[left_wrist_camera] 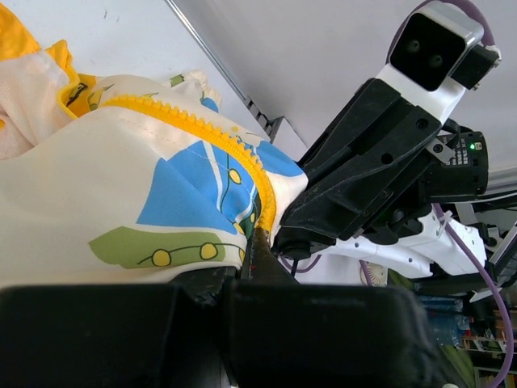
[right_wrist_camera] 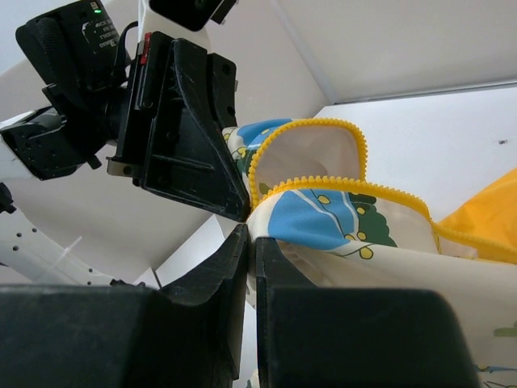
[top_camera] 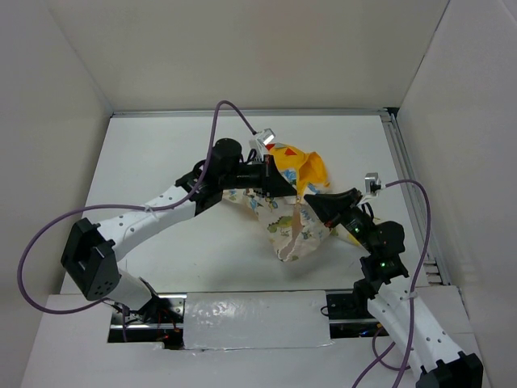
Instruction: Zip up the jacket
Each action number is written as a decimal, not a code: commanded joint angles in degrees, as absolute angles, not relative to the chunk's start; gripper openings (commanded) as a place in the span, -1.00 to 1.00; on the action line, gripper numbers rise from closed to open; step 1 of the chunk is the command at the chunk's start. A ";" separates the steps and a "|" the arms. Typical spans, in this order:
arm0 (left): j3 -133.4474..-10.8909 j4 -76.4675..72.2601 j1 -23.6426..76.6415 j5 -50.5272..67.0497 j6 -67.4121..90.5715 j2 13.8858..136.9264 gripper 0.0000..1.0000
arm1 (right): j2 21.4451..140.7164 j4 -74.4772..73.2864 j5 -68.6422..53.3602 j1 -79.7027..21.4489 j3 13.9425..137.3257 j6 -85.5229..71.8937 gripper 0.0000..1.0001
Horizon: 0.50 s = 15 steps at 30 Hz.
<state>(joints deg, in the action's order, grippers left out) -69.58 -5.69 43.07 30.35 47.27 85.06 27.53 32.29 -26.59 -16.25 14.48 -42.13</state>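
White walls [top_camera: 242,56] box in a white tabletop [top_camera: 153,170], with both arms reaching toward its middle. On the left wrist view, the left fingers [left_wrist_camera: 323,331] are pressed together, and the jacket [left_wrist_camera: 97,202] runs down into their tips: its row of yellow zipper teeth [left_wrist_camera: 202,133] curves along the cream edge and ends right where the two black pads meet. The right fingers [right_wrist_camera: 210,283] are nearly together with only a thin slit between them, and they appear to pinch the blue-printed front edge of the same garment just beside the left arm's tips. The two sets of tips sit almost touching each other, each facing the other's black housing at close range. Out from the grip, the cream fabric with blue and green prints is bunched and drawn up between the two arms, its lower part resting on the tabletop a little right of centre. The yellow hood [top_camera: 311,166] with small red marks lies crumpled at the far side of the bundle. Purple cables [top_camera: 32,259] loop off both arms, and a metal rail [top_camera: 412,194] runs along the right side of the tabletop.
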 commanded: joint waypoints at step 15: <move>-65.92 -4.57 45.00 40.35 43.24 80.07 0.04 | 27.78 36.12 -25.93 -16.44 19.25 -40.69 -1.00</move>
